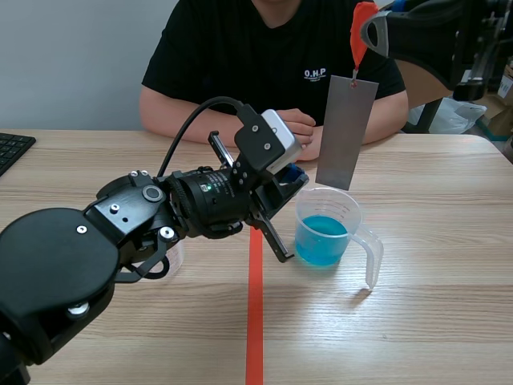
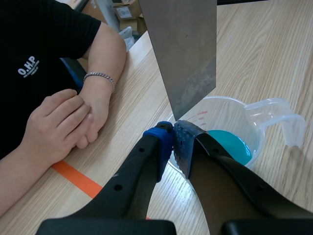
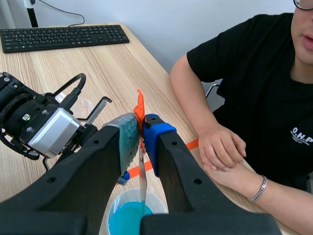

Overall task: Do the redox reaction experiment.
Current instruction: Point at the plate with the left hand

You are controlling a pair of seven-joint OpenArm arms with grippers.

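A clear measuring beaker [image 1: 327,228] holding blue liquid [image 1: 322,239] stands right of the tape line. My left gripper [image 1: 295,178] is shut on nothing, just beside its left rim; in the left wrist view the pads [image 2: 182,139] meet, with the beaker behind them. A grey metal plate [image 1: 346,132] hangs upright from an orange-red clip [image 1: 361,30], with its lower edge just above the beaker's far rim. My right gripper [image 1: 370,28], raised at the top right, is shut on that clip [image 3: 139,108]. In the right wrist view the plate [image 3: 142,183] runs edge-on toward the liquid [image 3: 128,219].
A person sits across the table, hands [image 1: 303,127] folded close behind the beaker and plate. A black keyboard [image 1: 12,149] lies at the far left edge. An orange-red tape line [image 1: 255,313] runs down the middle. A clear object [image 1: 175,255] shows partly under the left arm.
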